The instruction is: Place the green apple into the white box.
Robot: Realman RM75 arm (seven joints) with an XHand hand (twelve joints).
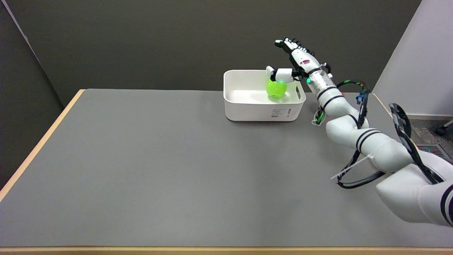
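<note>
The green apple (276, 88) is inside the white box (247, 109), towards its right side, low against the box's floor. My right hand (295, 62) hovers over the box's right rim with its fingers stretched up and away from the apple. Its thumb (281, 75) reaches left just over the apple's top; I cannot tell whether it touches. Nothing is gripped between thumb and fingers. The arm comes in from the lower right.
The white box stands at the far middle-right of the grey table (159, 166), near the back edge. A wooden edge (39, 145) runs along the table's left side. Black cables (357, 177) loop off the forearm.
</note>
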